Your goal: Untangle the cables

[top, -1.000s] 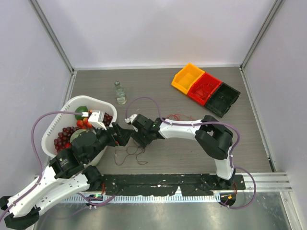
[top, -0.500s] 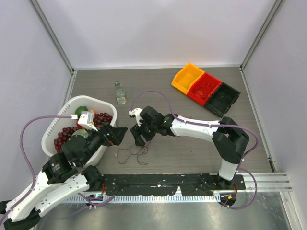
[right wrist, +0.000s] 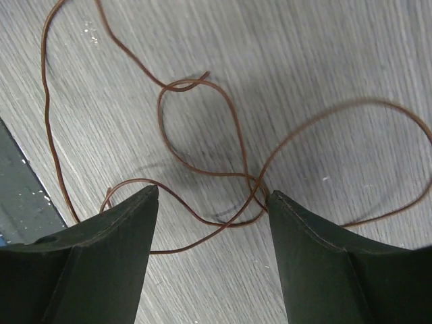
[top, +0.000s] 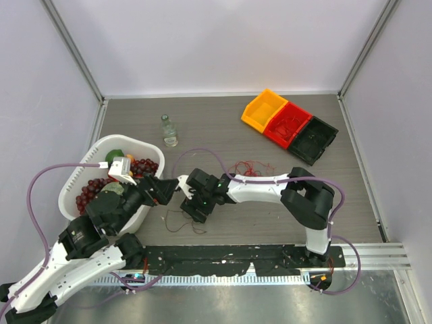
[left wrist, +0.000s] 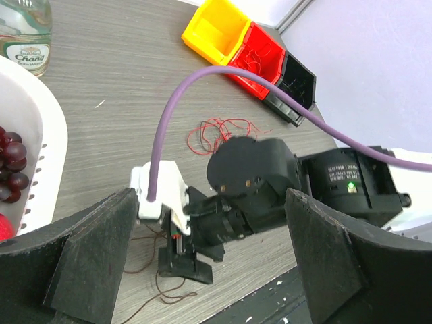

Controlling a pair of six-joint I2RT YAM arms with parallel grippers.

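Note:
A thin brown cable [top: 183, 220] lies in loose loops on the table near the front edge. My right gripper [top: 196, 210] is open and points down over it. In the right wrist view the brown cable [right wrist: 202, 165] crosses itself between the open fingers of the right gripper [right wrist: 212, 196], close to the right finger [right wrist: 317, 256]. A curly red cable [top: 248, 166] lies apart, further back to the right. My left gripper [top: 166, 188] is open and empty, just left of the right gripper. The left wrist view shows the left gripper [left wrist: 210, 196], the right gripper [left wrist: 182, 260], the brown cable [left wrist: 145, 266] and the red cable [left wrist: 219, 131].
A white basket [top: 86, 162] of grapes and fruit stands at the left. A small glass bottle [top: 169, 130] stands behind it. Yellow [top: 265, 108], red [top: 289, 123] and black [top: 314, 140] bins sit at the back right. A black rail [top: 229, 256] runs along the front edge.
My right gripper has swung back and then come down toward the front edge, over the brown cable. My left gripper has moved only slightly to the left.

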